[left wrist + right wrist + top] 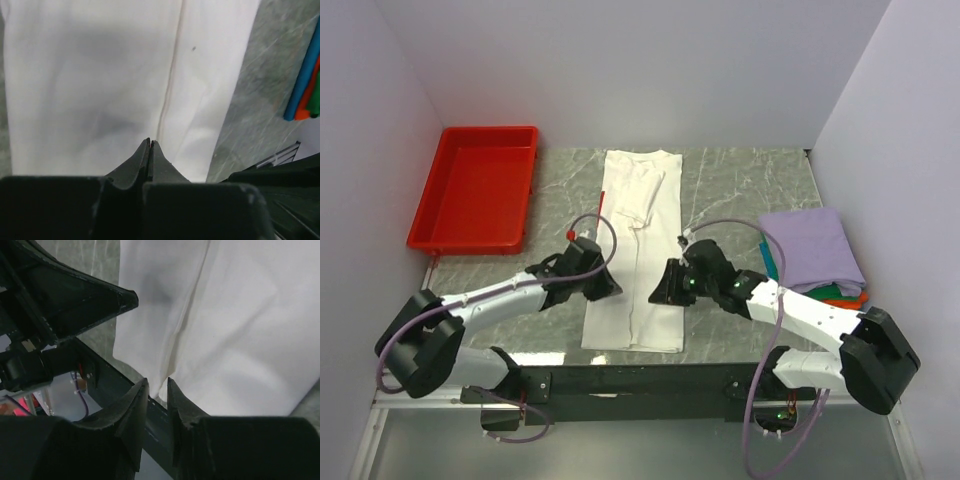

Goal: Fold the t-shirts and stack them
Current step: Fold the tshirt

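Note:
The large white t-shirt (640,220) lies as a long strip down the middle of the table, with a thin red edge showing on its left side. At the shirt's near left edge, my left gripper (608,288) (150,140) has its jaws pressed together above the white cloth (100,90). My right gripper (660,292) (157,381) stands at the near right edge. Its fingers are a narrow gap apart and nothing sits between them. Folded shirts are stacked at the right: lavender (810,245) on top, with teal (772,265), green (835,292) and orange (855,299) below.
A red plastic tray (475,185) sits at the far left against the wall. White walls close in the table on three sides. The black mounting rail (640,380) runs along the near edge. Edges of the coloured stack (302,75) show at the right of the left wrist view.

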Robot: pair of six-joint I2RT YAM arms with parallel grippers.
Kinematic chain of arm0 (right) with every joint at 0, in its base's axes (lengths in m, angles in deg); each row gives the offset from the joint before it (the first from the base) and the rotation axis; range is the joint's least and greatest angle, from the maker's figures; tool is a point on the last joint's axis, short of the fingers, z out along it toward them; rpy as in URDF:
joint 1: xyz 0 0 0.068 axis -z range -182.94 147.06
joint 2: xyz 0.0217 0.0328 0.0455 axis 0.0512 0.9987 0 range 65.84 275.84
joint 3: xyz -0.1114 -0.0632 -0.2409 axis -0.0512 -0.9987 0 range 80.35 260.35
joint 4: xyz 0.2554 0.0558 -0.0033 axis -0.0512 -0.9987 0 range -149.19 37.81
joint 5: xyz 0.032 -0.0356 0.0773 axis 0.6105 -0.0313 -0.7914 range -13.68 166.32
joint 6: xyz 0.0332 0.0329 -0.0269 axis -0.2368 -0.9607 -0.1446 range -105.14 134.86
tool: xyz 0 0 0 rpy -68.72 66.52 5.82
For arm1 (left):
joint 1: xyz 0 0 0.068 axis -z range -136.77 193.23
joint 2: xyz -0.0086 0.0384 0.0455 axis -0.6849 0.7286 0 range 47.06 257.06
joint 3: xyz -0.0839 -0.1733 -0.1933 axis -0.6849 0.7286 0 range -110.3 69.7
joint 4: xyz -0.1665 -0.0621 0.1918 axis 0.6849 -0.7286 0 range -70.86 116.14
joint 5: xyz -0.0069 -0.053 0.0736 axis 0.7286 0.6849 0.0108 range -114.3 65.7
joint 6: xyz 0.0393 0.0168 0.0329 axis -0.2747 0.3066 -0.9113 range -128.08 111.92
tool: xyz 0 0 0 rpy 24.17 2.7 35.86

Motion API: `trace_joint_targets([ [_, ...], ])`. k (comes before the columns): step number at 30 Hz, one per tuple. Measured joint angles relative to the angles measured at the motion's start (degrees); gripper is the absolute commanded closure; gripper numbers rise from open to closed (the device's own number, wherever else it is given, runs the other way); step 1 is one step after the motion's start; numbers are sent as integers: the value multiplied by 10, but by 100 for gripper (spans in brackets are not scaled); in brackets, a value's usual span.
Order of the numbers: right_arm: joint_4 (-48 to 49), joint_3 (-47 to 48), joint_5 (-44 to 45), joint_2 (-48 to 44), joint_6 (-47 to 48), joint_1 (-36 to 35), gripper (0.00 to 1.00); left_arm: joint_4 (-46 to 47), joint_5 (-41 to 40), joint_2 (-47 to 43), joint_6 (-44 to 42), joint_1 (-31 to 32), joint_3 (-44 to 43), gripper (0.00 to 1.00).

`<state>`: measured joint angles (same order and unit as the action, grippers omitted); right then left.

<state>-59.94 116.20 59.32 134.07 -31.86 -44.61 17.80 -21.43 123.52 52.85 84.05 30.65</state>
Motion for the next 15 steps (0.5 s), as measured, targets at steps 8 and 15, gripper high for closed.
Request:
trace_joint_targets([
  [8, 51, -49, 23, -2, -62, -51, 73, 26, -9, -18, 42, 70, 47, 99],
  [15, 68, -58, 45, -2, -81, -54, 74, 40, -14, 63, 66, 120, 46, 99],
])
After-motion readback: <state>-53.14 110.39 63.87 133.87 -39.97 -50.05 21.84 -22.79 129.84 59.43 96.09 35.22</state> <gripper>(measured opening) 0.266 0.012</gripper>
